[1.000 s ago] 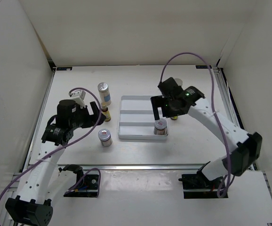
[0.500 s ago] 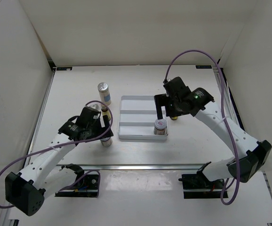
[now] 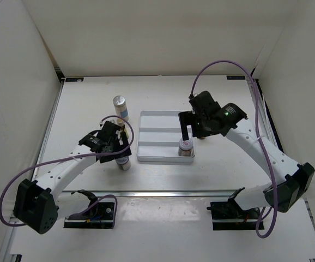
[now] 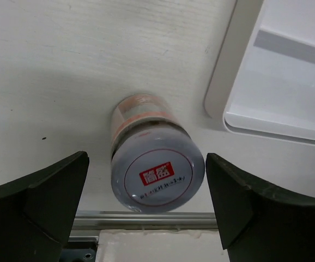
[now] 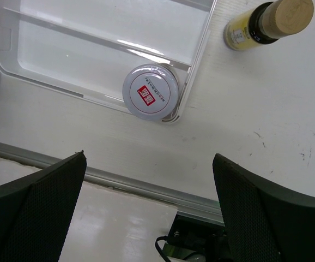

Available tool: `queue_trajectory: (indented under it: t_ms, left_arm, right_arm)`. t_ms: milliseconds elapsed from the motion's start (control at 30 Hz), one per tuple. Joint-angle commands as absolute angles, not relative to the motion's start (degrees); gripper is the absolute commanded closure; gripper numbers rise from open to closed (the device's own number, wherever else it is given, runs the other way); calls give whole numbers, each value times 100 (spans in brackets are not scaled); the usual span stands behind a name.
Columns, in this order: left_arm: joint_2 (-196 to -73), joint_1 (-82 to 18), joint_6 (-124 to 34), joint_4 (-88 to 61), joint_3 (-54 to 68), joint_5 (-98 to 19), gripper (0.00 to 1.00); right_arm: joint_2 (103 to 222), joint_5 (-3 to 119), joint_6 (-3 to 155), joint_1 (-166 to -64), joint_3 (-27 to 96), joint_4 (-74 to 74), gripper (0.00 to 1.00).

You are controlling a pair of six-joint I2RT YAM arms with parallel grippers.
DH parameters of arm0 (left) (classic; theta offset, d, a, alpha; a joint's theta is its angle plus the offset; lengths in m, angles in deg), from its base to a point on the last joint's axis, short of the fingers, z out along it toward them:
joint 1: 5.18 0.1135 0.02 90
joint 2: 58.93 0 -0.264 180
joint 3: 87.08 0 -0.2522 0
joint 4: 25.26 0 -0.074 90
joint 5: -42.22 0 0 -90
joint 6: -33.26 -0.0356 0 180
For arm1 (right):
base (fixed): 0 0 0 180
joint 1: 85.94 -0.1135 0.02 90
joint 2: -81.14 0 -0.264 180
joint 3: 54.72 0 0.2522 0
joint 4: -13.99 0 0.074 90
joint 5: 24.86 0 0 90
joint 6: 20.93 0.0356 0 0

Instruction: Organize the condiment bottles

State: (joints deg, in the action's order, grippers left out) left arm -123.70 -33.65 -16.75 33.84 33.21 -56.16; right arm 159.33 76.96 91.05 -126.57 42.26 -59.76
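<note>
A squat silver-lidded jar (image 4: 157, 169) stands on the table just left of the white tray's (image 4: 277, 82) near corner. My left gripper (image 4: 146, 188) is open, one finger on each side of the jar and not touching it; in the top view the gripper (image 3: 119, 152) hovers over the jar (image 3: 124, 164). A second jar (image 5: 150, 91) stands in the tray's (image 5: 92, 49) near right corner. My right gripper (image 5: 155, 207) is open and empty above it. A yellow bottle (image 5: 266, 22) stands right of the tray. A tall white bottle (image 3: 120, 107) stands at the back left. The other bottles are hidden.
The white tray (image 3: 157, 143) has raised dividers and sits mid-table. White walls enclose the table on three sides. A metal rail (image 5: 119, 180) runs along the table's near edge. Both arms' cables loop above the table.
My left arm has swung right and down from beside the yellow bottle, so its open jaws now straddle the jar left of the tray. My right gripper has shifted slightly right above the tray.
</note>
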Motion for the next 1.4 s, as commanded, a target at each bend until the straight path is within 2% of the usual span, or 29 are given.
queue_trajectory:
  t_ms: [0, 200, 400, 500, 700, 900, 1100, 1367]
  left_arm:
    - [-12511, -3366, -1797, 3227, 3328, -5850, 1]
    - [-12616, -3366, -1912, 3043, 3328, -5789, 21]
    - [-12379, -3418, -2043, 3042, 3127, -5578, 58]
    - [-12273, -3620, -2158, 3112, 2706, -5752, 65]
    - [-12563, -4297, -2483, 3279, 1686, -6078, 66]
    - [-13450, -4553, -2896, 2999, 1062, -6070, 66]
    - [-14303, -4553, -2967, 2542, 1061, -5964, 65]
    - [-14822, -4553, -2967, 2295, 1008, -5850, 57]
  right_arm:
    - [15735, 7657, 9113, -12690, 4131, -5919, 0]
    - [15673, 7657, 9113, -12690, 4016, -5919, 0]
    - [15567, 7710, 9113, -12638, 3964, -5919, 0]
    - [15567, 7762, 9113, -12637, 3964, -5919, 0]
    - [15514, 7815, 9113, -12585, 3859, -5919, 0]
    - [15409, 7815, 9113, -12453, 3753, -5919, 0]
    - [15356, 7815, 9113, -12391, 3753, -5972, 0]
    - [15242, 7868, 9051, -12234, 3647, -6024, 0]
